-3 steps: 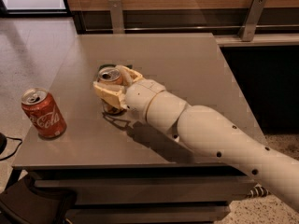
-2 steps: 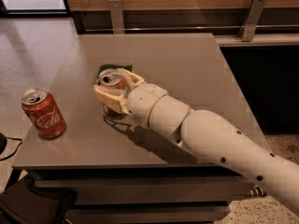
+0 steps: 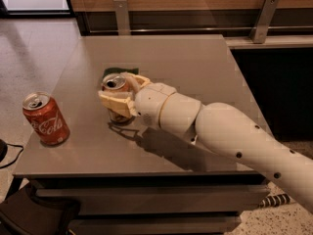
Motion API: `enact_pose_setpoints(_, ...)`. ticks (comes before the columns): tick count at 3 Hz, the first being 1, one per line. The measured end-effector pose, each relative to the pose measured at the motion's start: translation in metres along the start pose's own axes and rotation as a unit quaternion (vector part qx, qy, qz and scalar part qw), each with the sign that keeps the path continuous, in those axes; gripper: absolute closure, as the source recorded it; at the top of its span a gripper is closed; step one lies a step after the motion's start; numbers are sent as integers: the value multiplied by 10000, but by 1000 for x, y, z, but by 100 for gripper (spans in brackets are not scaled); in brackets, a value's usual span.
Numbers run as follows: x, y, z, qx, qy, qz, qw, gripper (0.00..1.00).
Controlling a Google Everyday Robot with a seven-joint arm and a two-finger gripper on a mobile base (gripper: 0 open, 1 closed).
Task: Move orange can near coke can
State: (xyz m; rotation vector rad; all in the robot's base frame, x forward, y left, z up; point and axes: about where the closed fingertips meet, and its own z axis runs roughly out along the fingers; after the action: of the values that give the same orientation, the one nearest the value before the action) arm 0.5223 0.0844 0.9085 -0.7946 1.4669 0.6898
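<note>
The orange can [image 3: 115,85] stands near the middle of the grey table [image 3: 195,67], with only its silver top and a strip of its side showing. My gripper [image 3: 119,95] is closed around it, one finger in front and one behind. The white arm reaches in from the lower right. The coke can [image 3: 45,119], red with white script and a silver top, stands upright near the table's front left corner, well to the left of the gripper.
A dark green flat thing [image 3: 117,72] lies on the table just behind the orange can. A wooden wall with metal brackets [image 3: 122,13] runs behind the table. The table's front edge is close below the coke can.
The gripper with the orange can has stayed in place. The coke can has not moved.
</note>
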Motion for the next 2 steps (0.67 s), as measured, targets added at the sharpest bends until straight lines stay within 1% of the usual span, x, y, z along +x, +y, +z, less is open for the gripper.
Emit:
enact_pose_setpoints(1, -2, 1, 1, 8, 15, 14, 10000, 100)
enact_pose_setpoints(2, -9, 7, 4, -45, 88, 51, 9999, 100)
